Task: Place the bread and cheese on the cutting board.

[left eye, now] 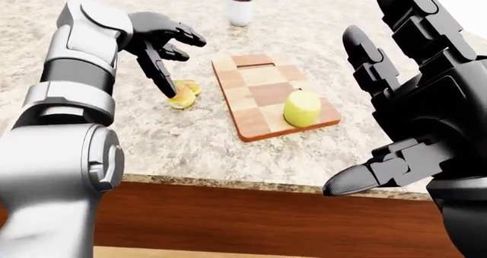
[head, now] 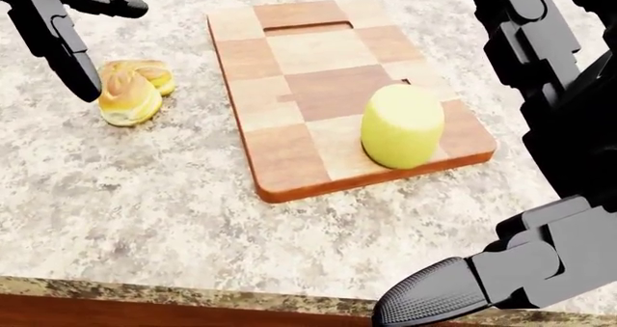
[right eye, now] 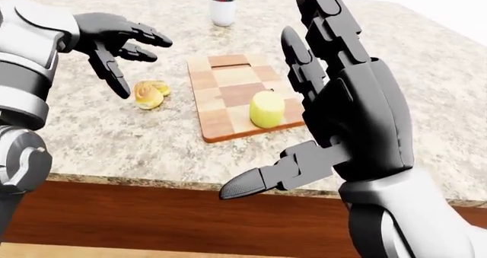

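Observation:
A checkered wooden cutting board [head: 289,66] lies on the speckled stone counter [head: 145,211]. A pale yellow cheese wheel [head: 401,126] stands on the board's lower right part. A golden bread roll [head: 130,92] lies on the counter, left of the board and apart from it. My left hand [left eye: 164,47] is open, fingers spread, hovering just above and left of the bread; one finger [head: 67,59] points down beside it. My right hand [right eye: 335,104] is open and empty, raised close to the cameras at the right, clear of the board.
A small white pot with a plant [left eye: 242,7] stands on the counter beyond the board's top end. The counter's near edge [left eye: 266,185] runs over a brown wooden cabinet front [left eye: 251,224].

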### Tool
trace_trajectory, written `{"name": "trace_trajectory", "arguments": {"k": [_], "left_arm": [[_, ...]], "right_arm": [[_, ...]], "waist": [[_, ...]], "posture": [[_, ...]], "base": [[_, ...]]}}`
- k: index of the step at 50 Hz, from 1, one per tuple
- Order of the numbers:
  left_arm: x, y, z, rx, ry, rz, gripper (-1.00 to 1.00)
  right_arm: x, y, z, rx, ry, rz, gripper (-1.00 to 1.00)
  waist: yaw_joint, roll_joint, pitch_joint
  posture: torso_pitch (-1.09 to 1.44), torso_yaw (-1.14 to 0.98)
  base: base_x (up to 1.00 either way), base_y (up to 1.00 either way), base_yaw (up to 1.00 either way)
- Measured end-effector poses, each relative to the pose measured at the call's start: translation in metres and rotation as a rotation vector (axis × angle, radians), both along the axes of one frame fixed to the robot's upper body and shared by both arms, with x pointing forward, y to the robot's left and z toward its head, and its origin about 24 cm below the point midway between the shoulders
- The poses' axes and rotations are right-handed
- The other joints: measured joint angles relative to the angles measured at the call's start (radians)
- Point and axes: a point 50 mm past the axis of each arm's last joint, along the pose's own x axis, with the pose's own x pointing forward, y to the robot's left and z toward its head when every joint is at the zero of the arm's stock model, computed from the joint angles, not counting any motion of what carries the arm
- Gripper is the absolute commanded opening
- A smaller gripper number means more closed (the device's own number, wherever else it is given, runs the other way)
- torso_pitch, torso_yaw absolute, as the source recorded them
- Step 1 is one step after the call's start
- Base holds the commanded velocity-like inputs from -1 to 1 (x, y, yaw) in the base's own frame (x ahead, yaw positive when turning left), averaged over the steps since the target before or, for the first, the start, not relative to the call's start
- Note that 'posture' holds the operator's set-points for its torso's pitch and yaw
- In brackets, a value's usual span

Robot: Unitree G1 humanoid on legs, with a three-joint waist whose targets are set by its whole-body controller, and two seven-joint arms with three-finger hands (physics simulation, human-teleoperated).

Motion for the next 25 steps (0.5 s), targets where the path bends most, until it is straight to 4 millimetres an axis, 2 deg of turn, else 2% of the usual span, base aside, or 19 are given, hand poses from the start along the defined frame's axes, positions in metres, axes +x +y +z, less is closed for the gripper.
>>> {"name": "trace_trajectory", "arguments": {"k": [7,10,17,25], "left_arm": [[0.0,-0.002,0.003,0.006,-0.012,-0.016,0.71],[0.002,-0.002,-0.002,0.015,-0.023,-0.011,0.58],[0.004,0.003,-0.021,0.036,0.004,0.006,0.62],[0.003,0.009,-0.021,0.05,-0.008,0.025,0.59]], "right_arm": [[0.0,0.001,0.001,-0.003,-0.002,0.003,1.0],[-0.001,0.0,0.002,-0.003,-0.006,0.002,1.0],[-0.001,0.001,0.003,-0.003,-0.006,0.003,1.0],[-0.001,0.002,0.003,-0.01,-0.005,0.009,1.0]], "waist": [[0.0,0.003,-0.003],[-0.001,0.005,-0.006],[-0.004,0.005,-0.003],[-0.004,0.005,-0.004]], "posture": [[0.0,0.0],[0.0,0.0],[0.0,0.0],[0.0,0.0]], "base": [[0.0,0.0,0.0],[0.0,0.0,0.0],[0.0,0.0,0.0],[0.0,0.0,0.0]]}}
